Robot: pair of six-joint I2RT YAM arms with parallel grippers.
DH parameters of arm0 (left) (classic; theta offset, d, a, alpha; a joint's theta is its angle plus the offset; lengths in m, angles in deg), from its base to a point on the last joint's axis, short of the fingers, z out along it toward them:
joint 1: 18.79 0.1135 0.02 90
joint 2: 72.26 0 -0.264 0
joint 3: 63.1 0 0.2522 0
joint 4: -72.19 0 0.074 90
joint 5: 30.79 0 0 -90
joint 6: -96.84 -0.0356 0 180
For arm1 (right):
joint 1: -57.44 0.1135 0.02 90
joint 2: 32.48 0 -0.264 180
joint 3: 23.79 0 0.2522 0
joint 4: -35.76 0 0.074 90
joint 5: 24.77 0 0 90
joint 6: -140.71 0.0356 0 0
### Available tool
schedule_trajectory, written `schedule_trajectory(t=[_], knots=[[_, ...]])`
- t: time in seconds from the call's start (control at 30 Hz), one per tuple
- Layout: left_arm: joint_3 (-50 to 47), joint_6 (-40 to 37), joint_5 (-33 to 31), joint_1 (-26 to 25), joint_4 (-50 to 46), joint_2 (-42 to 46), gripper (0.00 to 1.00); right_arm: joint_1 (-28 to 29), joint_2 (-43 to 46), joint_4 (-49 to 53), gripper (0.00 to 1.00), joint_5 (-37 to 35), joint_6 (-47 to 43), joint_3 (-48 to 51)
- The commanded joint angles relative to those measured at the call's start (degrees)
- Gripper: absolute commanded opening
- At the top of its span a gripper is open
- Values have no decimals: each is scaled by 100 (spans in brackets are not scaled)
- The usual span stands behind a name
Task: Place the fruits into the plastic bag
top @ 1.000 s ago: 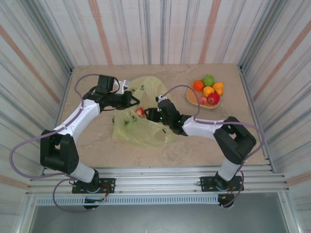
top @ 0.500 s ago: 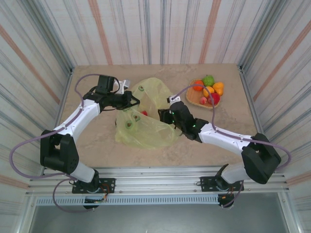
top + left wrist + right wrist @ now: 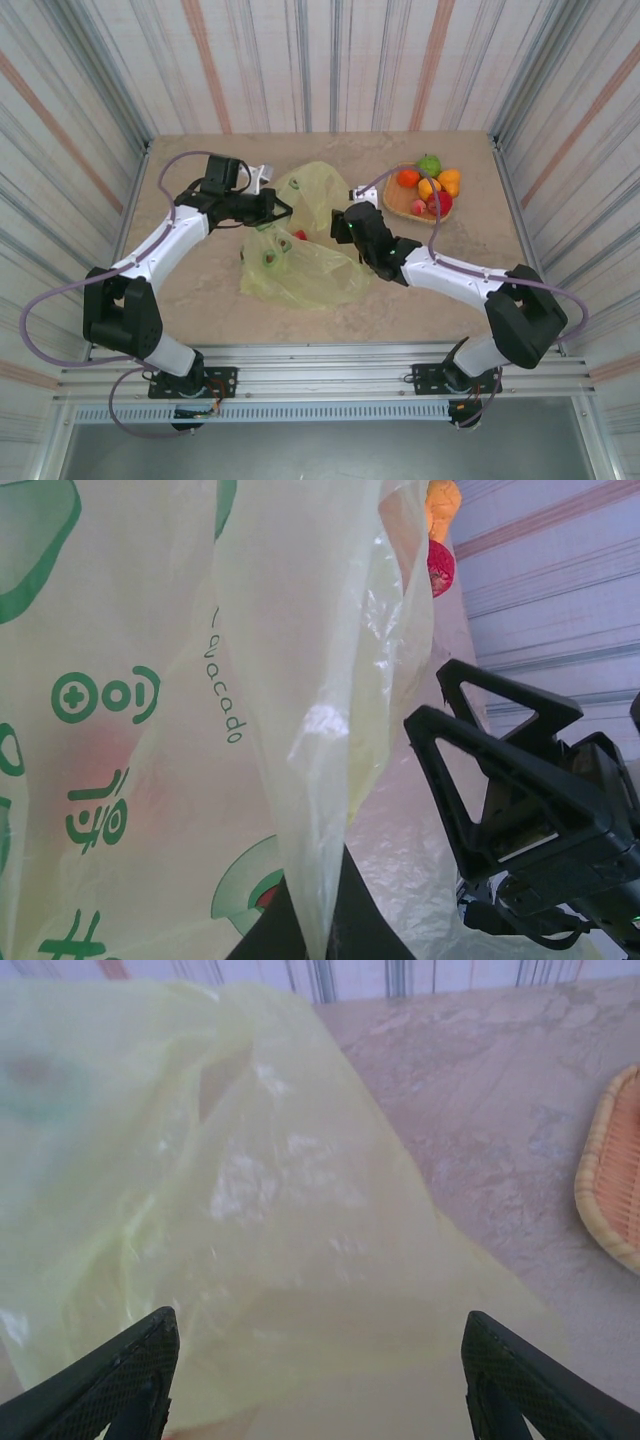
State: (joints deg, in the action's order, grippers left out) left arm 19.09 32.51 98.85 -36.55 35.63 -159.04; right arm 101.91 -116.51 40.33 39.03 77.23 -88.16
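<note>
The plastic bag (image 3: 300, 262) lies crumpled mid-table, thin yellow-green film with avocado prints. My left gripper (image 3: 279, 207) is shut on its upper edge and holds a fold of the film up (image 3: 318, 910). A red fruit (image 3: 299, 236) shows inside the bag. My right gripper (image 3: 341, 224) hovers at the bag's right side, open, with nothing between its fingers (image 3: 125, 1375); the bag (image 3: 250, 1210) lies under and ahead of it. Several fruits (image 3: 429, 187), green, orange and red, sit in the woven tray (image 3: 392, 201) at the back right.
The tray's rim (image 3: 608, 1185) lies to the right of my right gripper. In the left wrist view the right gripper's black fingers (image 3: 480, 780) stand beyond the held film. Striped walls close in the table on three sides.
My right gripper has drawn back to the right out of the bag's mouth, opening wider, and the red fruit stayed in the bag. The left gripper kept its hold on the bag.
</note>
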Motion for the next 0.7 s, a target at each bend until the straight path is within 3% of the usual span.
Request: schedule_trajectory(t=[0.0,0.27,0.43,0.67], knots=[[-26,-140,158,-31,-2,30,0,-78,-4,-277,76,-372,15,-260],[-16,-166,81,-39,-48,31,0,-445,651,-196,79,-335,-178,71],[-13,-173,55,-35,-66,11,0,-989,860,216,83,559,-278,37],[22,-229,-51,-39,-162,-6,0,-1736,1046,1154,85,902,-714,-121]])
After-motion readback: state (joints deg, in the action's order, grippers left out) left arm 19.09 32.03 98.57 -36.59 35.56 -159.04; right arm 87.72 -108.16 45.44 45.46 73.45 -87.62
